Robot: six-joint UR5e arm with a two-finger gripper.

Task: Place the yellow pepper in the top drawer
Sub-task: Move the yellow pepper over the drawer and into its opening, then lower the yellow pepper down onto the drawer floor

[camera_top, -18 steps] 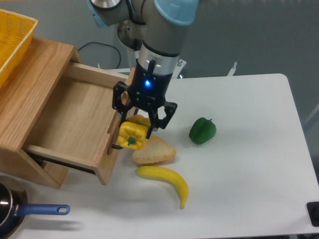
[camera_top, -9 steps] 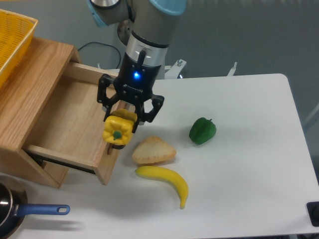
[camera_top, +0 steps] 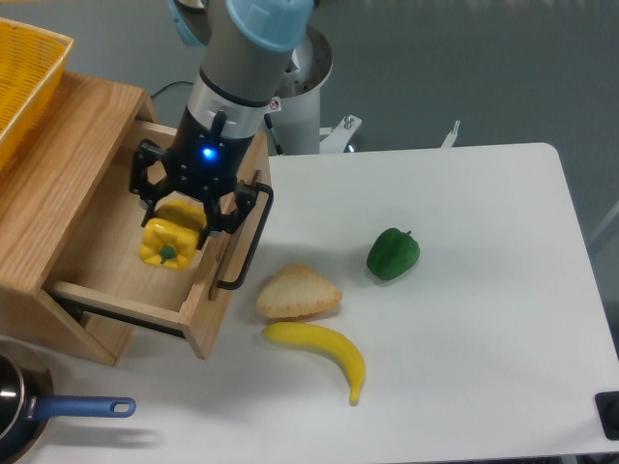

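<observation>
The claw (camera_top: 174,224) is clenched on the yellow pepper (camera_top: 168,243), which hangs stem-up from its fingers over the open top drawer (camera_top: 116,217). A second ago that pepper was out over the desk (camera_top: 464,290), just above the bread slice (camera_top: 297,293); half a second ago it was at the drawer's front lip. Now it has crossed the front panel and sits over the drawer's floor, at about nine o'clock from the black bar handle (camera_top: 246,242). I'd judge the carry as nearly done: what is left is a short descent and a release.

The tight edges are close in. The drawer front stands just beside the claw's right finger, at three o'clock, and the front side wall runs at six o'clock from the pepper, near it. Toward ten and eleven o'clock the drawer floor lies bare, so there is more room deeper in than where the pepper hangs now. The cabinet top (camera_top: 58,164) overhangs farther out at ten o'clock, with the yellow basket (camera_top: 24,72) on it.

Out on the desk, the banana (camera_top: 319,350) lies at five o'clock from the claw, the green pepper (camera_top: 393,253) at three o'clock, well apart. A blue-handled pan (camera_top: 39,411) sits at seven o'clock by the cabinet's foot.
</observation>
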